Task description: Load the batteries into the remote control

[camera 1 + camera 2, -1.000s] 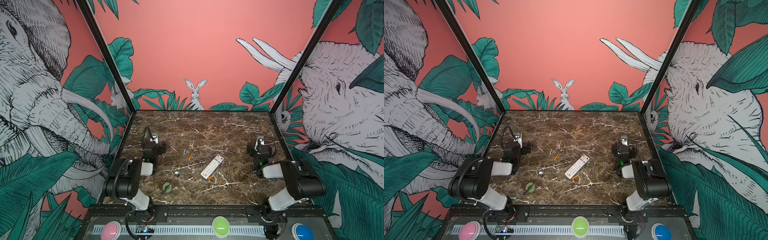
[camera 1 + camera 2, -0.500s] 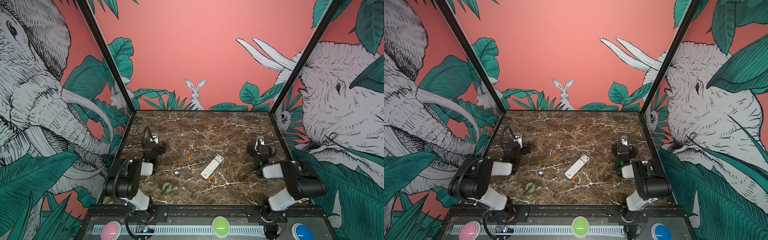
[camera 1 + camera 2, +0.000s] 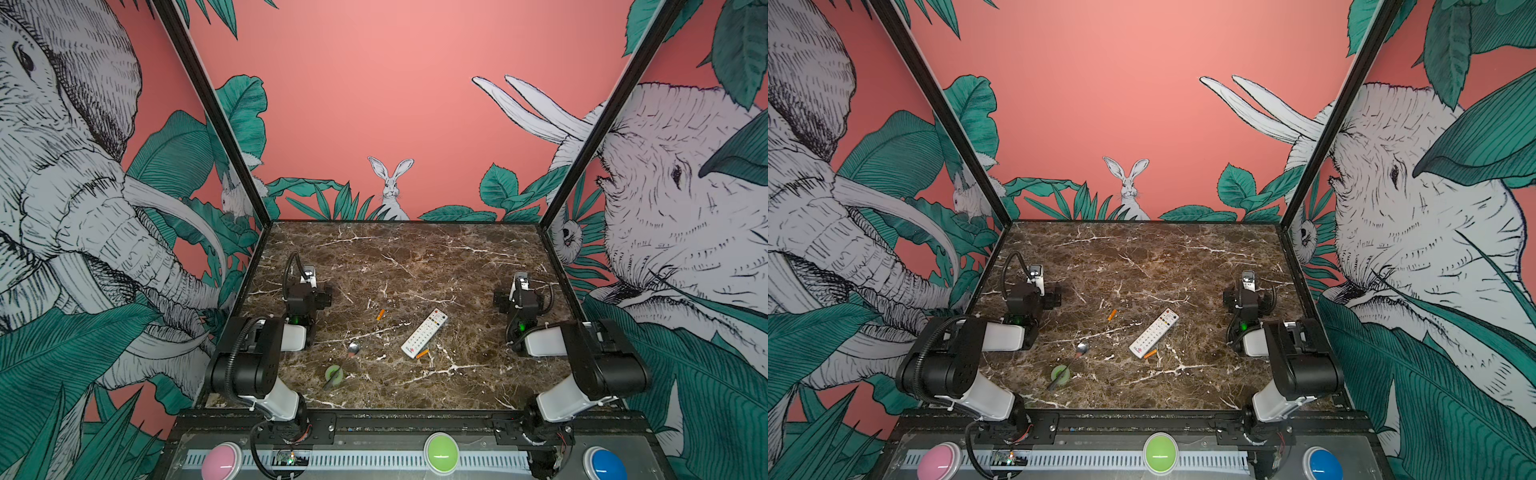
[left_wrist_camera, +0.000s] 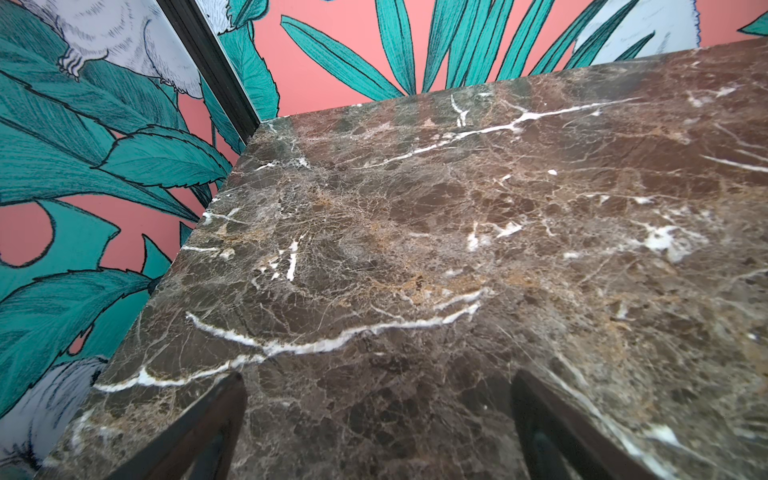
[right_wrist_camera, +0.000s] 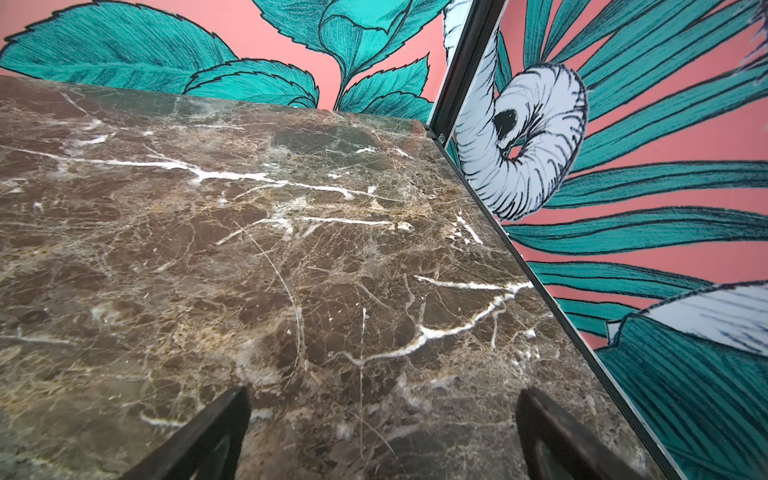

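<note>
Presumably light, stiff, roll-prone: pinch batteries, lying near remote, mid-body. Left gripper, right gripper: wide, empty.

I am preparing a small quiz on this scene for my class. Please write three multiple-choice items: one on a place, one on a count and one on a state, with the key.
1. Where on the table is the remote control?
A) at the far edge
B) near the middle
C) in the far left corner

2. How many orange batteries lie on the table?
A) two
B) three
C) five

3. How are the left gripper and the right gripper?
A) both shut on a battery
B) left shut, right open
C) both open and empty

Key:
1 B: both top views show it between the two arms.
2 A: one lies apart from the remote control, the other beside its logo end.
3 C: each wrist view shows only marble between the spread fingers.
</note>
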`<state>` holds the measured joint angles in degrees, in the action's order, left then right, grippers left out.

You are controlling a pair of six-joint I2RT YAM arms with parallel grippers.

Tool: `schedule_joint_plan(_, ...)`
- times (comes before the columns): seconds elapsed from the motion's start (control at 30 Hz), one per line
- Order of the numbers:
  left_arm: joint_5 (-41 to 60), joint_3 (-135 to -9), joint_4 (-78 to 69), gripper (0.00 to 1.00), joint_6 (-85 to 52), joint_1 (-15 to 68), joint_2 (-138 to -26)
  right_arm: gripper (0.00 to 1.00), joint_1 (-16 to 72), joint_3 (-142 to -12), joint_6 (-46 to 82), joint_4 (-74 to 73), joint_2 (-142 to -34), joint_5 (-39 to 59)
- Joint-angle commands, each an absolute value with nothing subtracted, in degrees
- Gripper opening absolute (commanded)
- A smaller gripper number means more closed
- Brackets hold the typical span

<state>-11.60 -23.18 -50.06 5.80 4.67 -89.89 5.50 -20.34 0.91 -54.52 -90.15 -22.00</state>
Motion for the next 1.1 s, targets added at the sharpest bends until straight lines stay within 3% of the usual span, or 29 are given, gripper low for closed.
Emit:
schedule_joint_plan(0.0,-11.6,-22.8,-51.2,1.0,5.6,4.4,-88.9,0.99,5.3,-20.8,1.5,-55.8,-89.1,-22.1)
schedule_joint_plan(0.6,-10.7,-23.1,-51.4,1.0,6.2,4.4,-88.6,0.99,5.3,-18.3,1.2,-58.7,-87.0,-22.1)
schedule_joint_plan(0.7,-8.3,-25.2,-42.7,1.0,7.2,4.5,-83.8,0.99,5.6,-17.2,1.2,-57.4,-82.9,-23.2)
schedule_joint_plan(0.93,-8.9,-29.0,-19.0,0.99,3.8,6.1,-70.3,0.99,8.3,-18.1,2.3,-39.4,-66.4,-26.2)
schedule_joint_plan(1.07,-10.5,-31.1,-6.9,1.0,2.8,11.8,-61.1,0.99,9.7,-21.7,10.6,-18.5,-52.9,-26.4)
